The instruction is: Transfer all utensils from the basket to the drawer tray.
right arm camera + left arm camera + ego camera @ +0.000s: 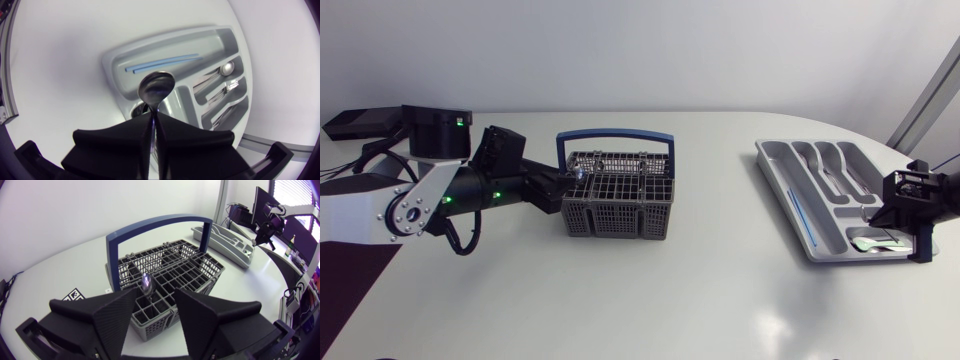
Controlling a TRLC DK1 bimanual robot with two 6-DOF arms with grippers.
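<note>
White table [670, 310], spoon [156, 89] clamped over tray [111, 75]

From the basket [617, 195] you have bare table [720, 270] toward 3 o'clock, right up to the drawer tray [820, 190], and more open surface at 6 o'clock. The blue handle [615, 134] arches high over the basket from its 9 o'clock end to its 3 o'clock end, barring a low pass across the top. Your left arm [470, 190] fills the 9 o'clock side, and the left gripper [155, 302] stands spread at the rim. At the tray's 5 o'clock corner the right gripper [154, 116], clamped on a spoon [156, 89], covers that end.
</note>
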